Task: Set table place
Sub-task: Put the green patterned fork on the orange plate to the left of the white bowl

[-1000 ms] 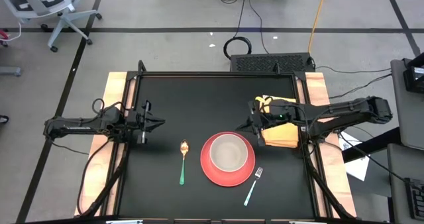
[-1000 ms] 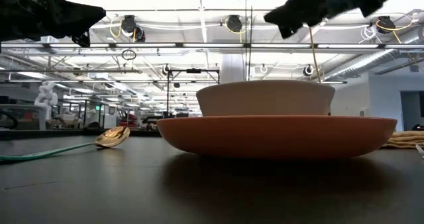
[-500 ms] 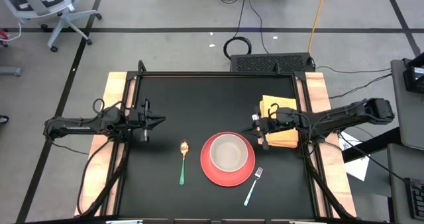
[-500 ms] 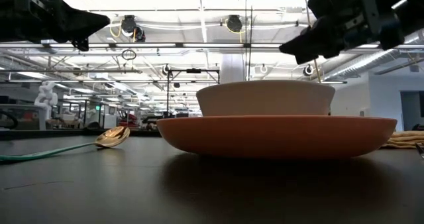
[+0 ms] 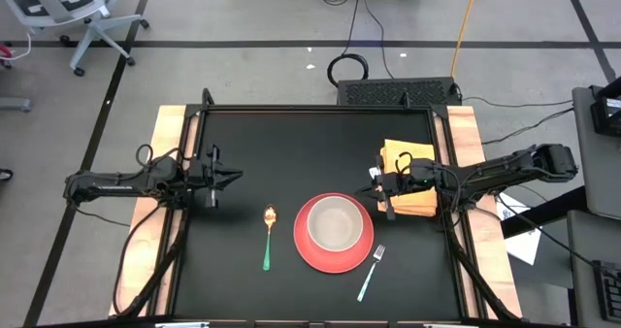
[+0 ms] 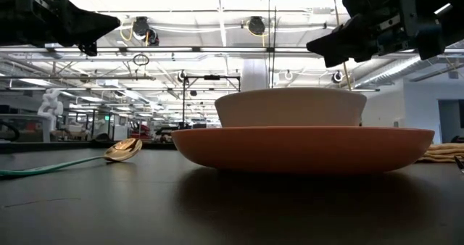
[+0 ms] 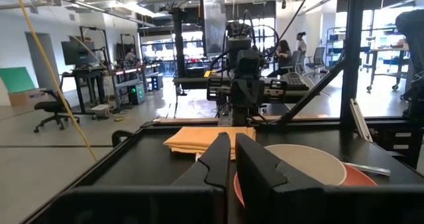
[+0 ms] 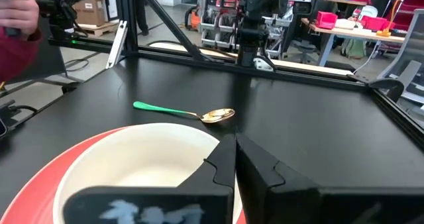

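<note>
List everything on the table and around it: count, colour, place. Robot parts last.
table: one, matte black top with light wooden side strips, centre of the high view
plate: one, red, near-centre of the table toward the front
bowl: one, cream, sitting on the plate
spoon: one, gold bowl with green handle, lying left of the plate
fork: one, light green handle, lying right of the plate near the front
napkin: one, yellow, folded, at the table's right edge, partly under the right arm
office chair: one, white, on the floor beyond the table's far left corner
left end effector: one, dark, shut, empty, above the table's left side
right end effector: one, dark, shut, empty, above the plate's right far edge
</note>
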